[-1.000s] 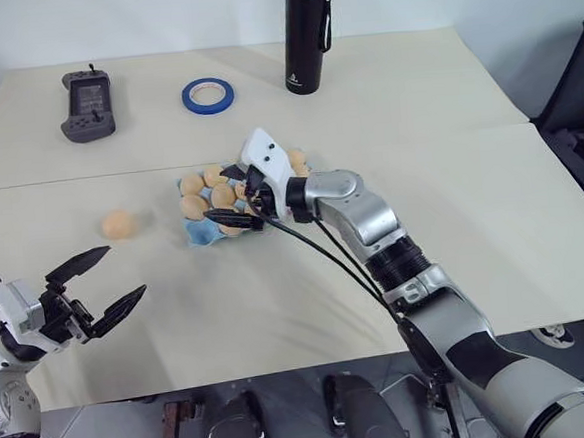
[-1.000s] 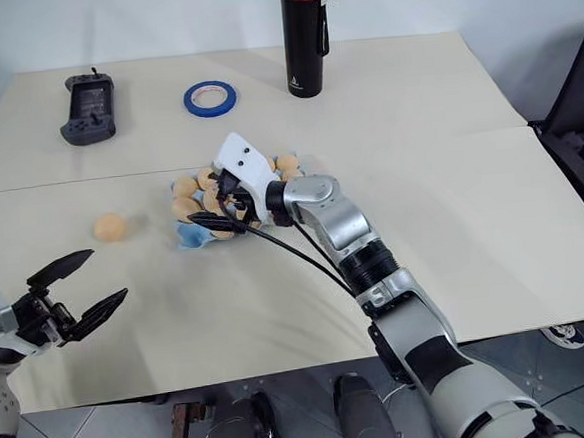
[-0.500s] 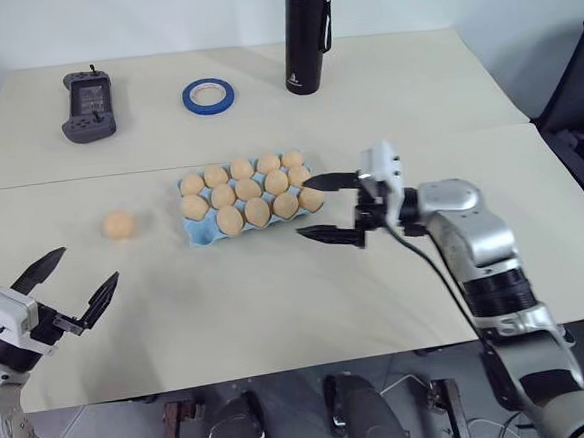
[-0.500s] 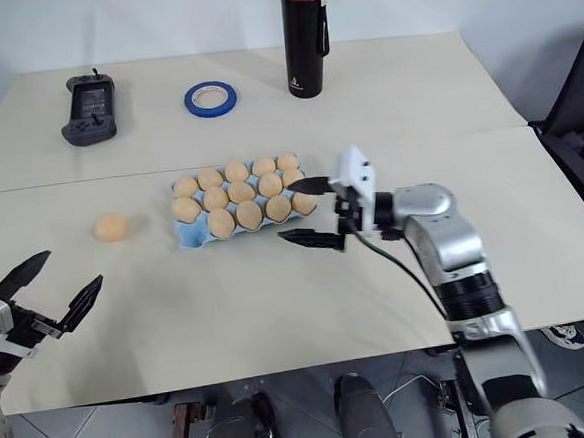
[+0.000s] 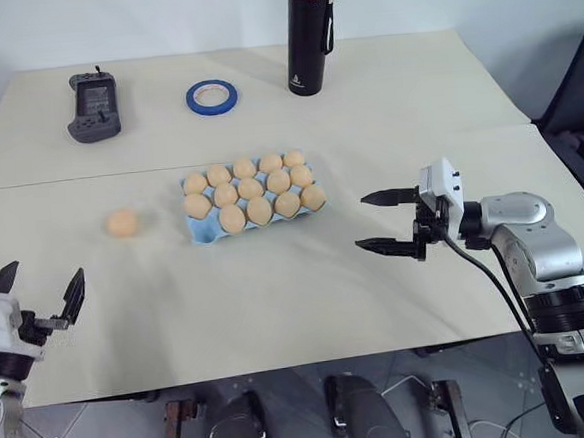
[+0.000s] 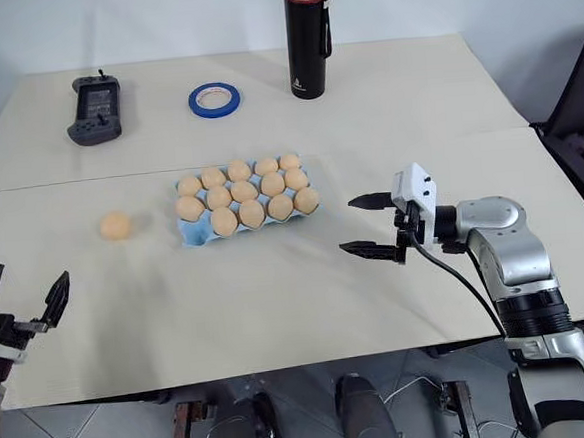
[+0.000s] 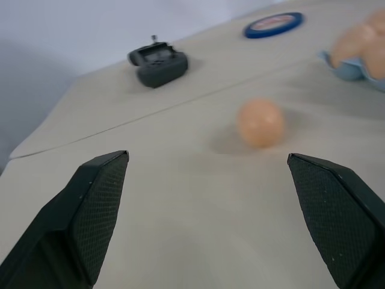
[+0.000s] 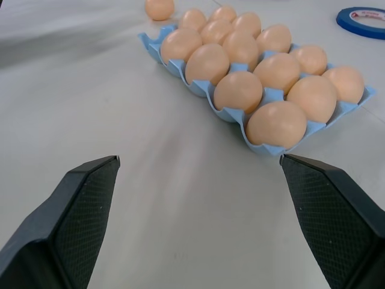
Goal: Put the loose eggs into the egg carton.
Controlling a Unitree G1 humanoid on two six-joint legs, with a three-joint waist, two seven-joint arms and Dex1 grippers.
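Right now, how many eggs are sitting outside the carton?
1. The one loose egg lies on the table, to the robot's left of the light blue egg carton and apart from it. The other eggs sit in carton cups.

loose egg [image 5: 122, 223] left of egg carton [image 5: 251, 197], well apart

The egg carton [image 5: 252, 199], a light blue lidless tray with a scalloped edge, sat flat near the middle of the table, slightly angled. Pale tan eggs filled most of its cups in three rows. One loose egg [image 5: 122, 223] lay by itself on the table, off the carton's left end, not touching it.
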